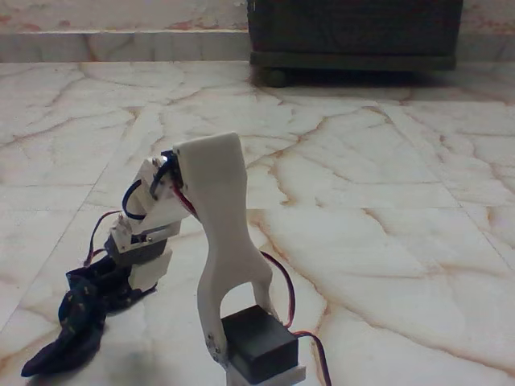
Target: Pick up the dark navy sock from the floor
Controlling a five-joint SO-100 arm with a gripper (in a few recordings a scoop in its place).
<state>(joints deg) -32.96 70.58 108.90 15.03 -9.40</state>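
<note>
No legible text, label, brand, number or sign is found in the fixed view. The limp dark navy fabric sock [68,322], at about 8 o'clock, bears only tiny pale dots, not characters. The white plastic arm link [221,233] and the black servo block [259,344], at about 6 o'clock, carry no readable markings.

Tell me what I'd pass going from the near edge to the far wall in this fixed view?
The arm's black motor block → the dark navy sock with the gripper down at its upper end → open marble floor → the dark wooden furniture at the back.
</note>
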